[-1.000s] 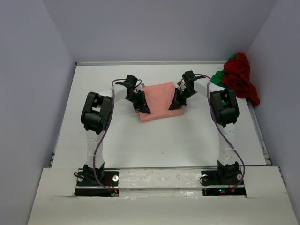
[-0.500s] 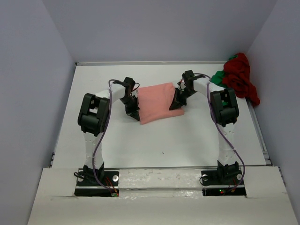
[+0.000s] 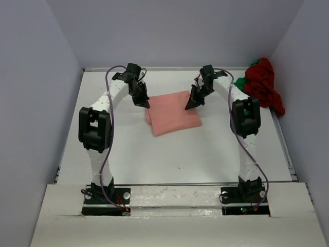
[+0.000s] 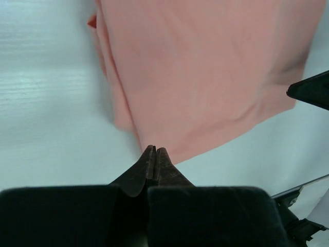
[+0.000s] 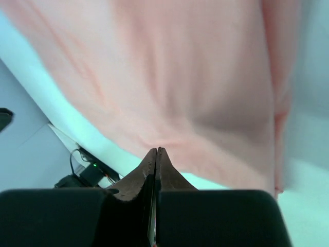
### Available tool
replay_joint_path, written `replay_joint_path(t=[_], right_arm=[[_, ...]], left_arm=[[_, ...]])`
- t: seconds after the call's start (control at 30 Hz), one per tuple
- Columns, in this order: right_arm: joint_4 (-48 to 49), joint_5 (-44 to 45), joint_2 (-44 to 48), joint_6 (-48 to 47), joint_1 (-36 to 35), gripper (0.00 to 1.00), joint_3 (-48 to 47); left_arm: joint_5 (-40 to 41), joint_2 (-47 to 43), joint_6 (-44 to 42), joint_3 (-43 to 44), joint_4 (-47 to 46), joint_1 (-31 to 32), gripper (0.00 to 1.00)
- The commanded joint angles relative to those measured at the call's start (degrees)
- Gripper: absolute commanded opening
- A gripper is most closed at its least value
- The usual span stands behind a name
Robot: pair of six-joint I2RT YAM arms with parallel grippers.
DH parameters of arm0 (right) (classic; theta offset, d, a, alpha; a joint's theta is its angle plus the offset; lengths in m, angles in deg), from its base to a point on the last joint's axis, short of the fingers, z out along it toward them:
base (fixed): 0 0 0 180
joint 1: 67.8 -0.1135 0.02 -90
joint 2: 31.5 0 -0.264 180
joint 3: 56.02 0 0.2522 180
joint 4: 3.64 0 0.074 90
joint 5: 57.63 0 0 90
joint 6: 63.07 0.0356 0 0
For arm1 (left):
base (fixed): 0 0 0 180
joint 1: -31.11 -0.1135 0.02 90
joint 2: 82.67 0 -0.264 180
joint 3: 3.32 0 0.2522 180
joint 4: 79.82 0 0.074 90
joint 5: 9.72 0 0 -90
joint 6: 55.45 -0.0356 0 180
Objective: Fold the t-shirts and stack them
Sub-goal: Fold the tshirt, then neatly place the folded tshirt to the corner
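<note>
Both arms arched forward, left gripper (image 3: 147,105) and right gripper (image 3: 188,106) pinched closed, tips angled downward

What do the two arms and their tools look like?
The left arm and right arm have white links, black joint housings and black bases. A purple cable runs along each. The left tool and right tool are black, with two tapering fingers.

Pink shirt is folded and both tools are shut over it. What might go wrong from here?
The red shirt and green shirt lie bunched together at the table's far right corner, green mostly under red; pulling one may drag the other.
The left tool and right tool hang shut close over the pink shirt's edges; a low sideways move might catch the cloth and undo the fold.
Its left edge shows uneven layers, so a stack may sit lopsided.
</note>
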Motion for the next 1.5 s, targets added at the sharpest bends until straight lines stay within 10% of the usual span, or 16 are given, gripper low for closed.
replay_joint_path(t=[0.0,0.03,0.23,0.57,1.47], right_arm=[[-7.14,-0.89,1.57,-1.12,0.15,0.00,-15.07],[-9.76,-1.24,1.40,-1.21,0.15,0.02,-17.56],[-15.68,-0.47,5.07,-3.14,0.15,0.90,-24.63],[-12.16,3.67,15.02,-3.58,0.15,0.91,-16.54],[-12.07,6.13,17.66,-3.06,0.15,0.91,-13.72]], left_arm=[[0.68,-3.67,1.10,1.78,1.74,0.25,0.00],[1.64,-4.37,1.28,0.30,1.48,0.25,0.02],[0.34,-8.50,2.33,-8.22,-5.81,-1.24,0.52],[2.18,-8.43,2.51,-18.61,-13.99,-4.41,0.75],[-10.83,6.96,4.62,-16.42,-26.22,-3.09,0.70]])
